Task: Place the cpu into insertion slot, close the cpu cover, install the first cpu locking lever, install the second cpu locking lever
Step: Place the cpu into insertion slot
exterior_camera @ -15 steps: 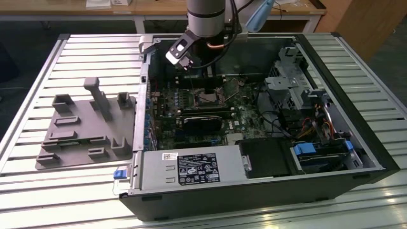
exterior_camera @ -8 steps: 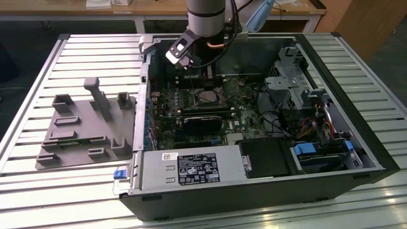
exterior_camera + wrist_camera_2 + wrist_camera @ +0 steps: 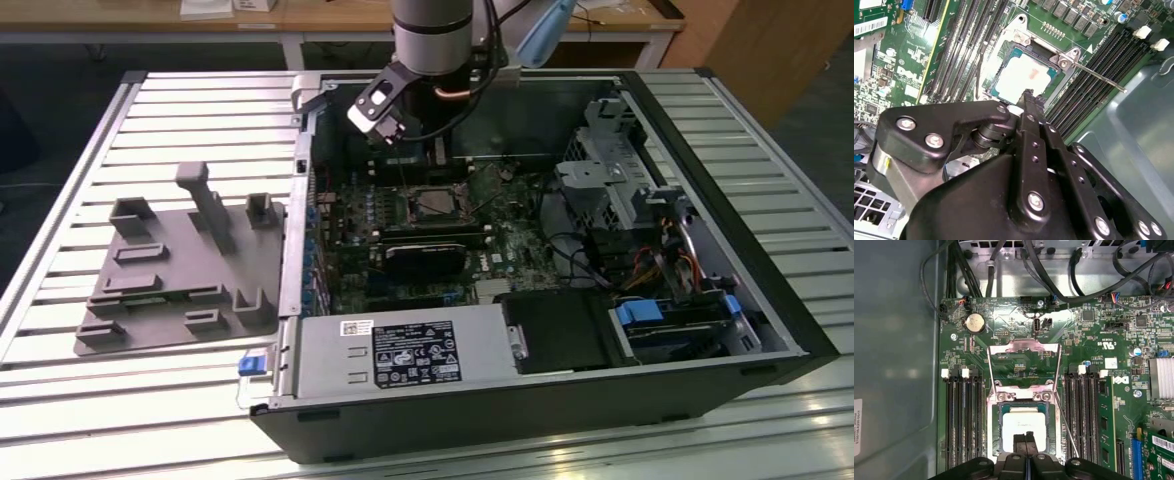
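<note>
The hand is clenched, with its two fingers pressed together and nothing between them. Its tips stand over one edge of the cpu, but I cannot tell if they touch it. The cpu lies flat inside the insertion slot, in the open computer case on the slatted counter, while the cpu cover is folded open, away from the slot, and a thin locking lever reaches out at an angle just beside the slot.
</note>
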`<state>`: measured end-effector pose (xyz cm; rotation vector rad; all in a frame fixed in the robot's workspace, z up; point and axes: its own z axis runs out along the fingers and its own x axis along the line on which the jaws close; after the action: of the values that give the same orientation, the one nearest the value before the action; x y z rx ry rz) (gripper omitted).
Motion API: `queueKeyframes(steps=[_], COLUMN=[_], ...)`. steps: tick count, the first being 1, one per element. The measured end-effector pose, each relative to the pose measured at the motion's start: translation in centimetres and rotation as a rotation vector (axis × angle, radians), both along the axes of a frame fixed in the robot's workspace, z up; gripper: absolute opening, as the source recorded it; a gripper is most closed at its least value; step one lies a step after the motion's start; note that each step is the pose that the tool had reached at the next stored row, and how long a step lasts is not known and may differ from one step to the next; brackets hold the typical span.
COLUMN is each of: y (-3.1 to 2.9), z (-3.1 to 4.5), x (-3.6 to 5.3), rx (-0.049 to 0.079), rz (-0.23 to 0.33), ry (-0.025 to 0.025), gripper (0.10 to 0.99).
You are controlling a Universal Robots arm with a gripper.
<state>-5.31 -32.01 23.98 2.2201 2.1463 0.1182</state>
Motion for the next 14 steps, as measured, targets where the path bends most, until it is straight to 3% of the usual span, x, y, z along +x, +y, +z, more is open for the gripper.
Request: queueKeyframes(steps=[8, 14], y=[0.0, 0.0], z=[0.05, 0.83], x=[0.53, 0.53], rx=[0.0, 0.0], rz=[0.0, 0.0], ry=[0.0001, -0.0001], gripper=[0.106, 0.106])
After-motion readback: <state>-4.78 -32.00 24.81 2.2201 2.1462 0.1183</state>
